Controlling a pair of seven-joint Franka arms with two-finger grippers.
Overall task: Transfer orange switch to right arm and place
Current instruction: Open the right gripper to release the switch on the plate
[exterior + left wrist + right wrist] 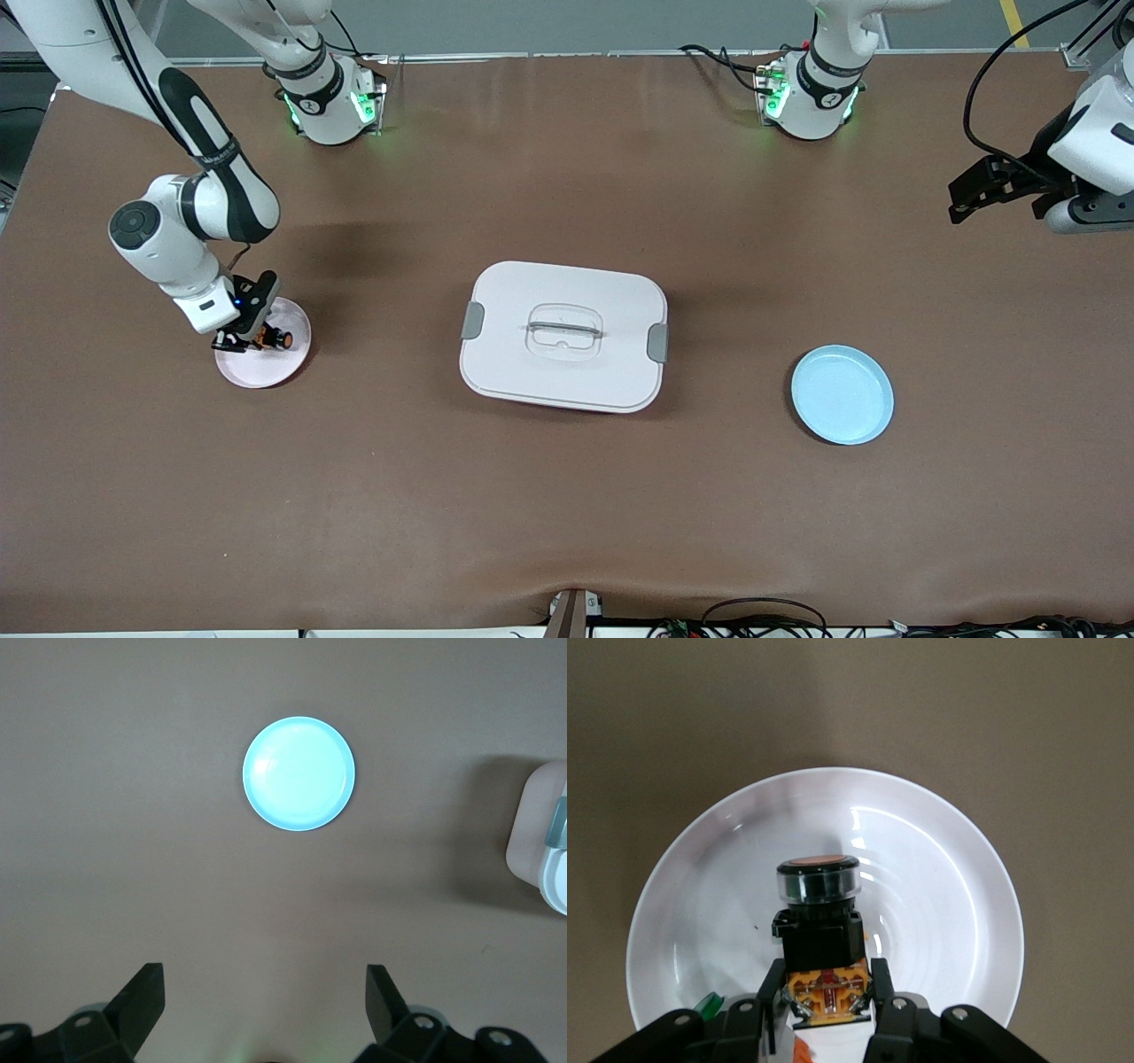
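- The brown bench [567,496] fills the scene, with both arm bases along its edge farthest from the front camera.
- A white lidded box [563,337] sits mid-bench between the two plates, its grey latches at either end and a recessed handle on the lid; it plays no evident part in this step.
- The right arm [190,199] bends down over its end of the bench so that its wrist comes low above the pink plate [292,354], which fits a placing move.
- The left arm [1094,142] waits raised at its own end, clear of the work. Its left pincer [263,1001] is released, the fingers spread wide with nothing between them, and it looks down on the blue plate.
- The blue plate [842,394] lies bare toward the left arm's end of the bench, about as near to the front camera as the pink plate.
- The right pincer [829,988] is clenched on the base of the orange switch [819,921], fingers pressing its orange-banded lower part so the cap points away from the wrist.
- The switch is over the pink plate's dish; it may already touch the surface, but the wrist view does not settle that.
- By my reading the handover is done and only the release onto the pink plate remains.
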